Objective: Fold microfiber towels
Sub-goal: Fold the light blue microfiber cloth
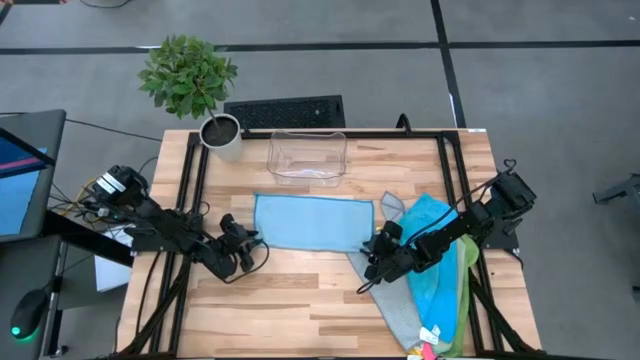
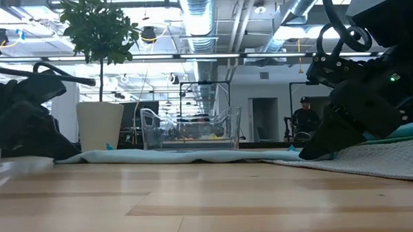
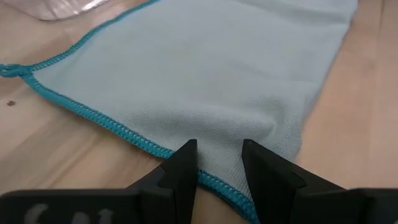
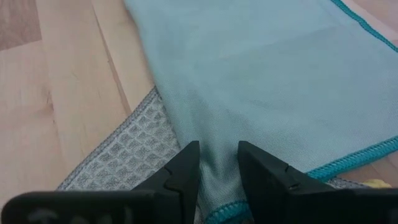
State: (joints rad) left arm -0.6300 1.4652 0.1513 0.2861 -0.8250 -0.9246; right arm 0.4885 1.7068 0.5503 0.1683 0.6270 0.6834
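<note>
Both grippers, left point(image 3: 217, 165) and right point(image 4: 217, 165), pinch the light blue towel point(image 1: 312, 222) at its 2 near corners, mid-table. We risk dragging the grey towel point(image 4: 124, 158) underneath along.

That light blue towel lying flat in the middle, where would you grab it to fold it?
Grip the light blue towel at its near corners, coming in low from its short ends. It lies flat, so only the stitched edges give a hold; the left end effector and right end effector already pinch there.

pink towel point(image 1: 428, 350) cut off at table's near edge
</note>
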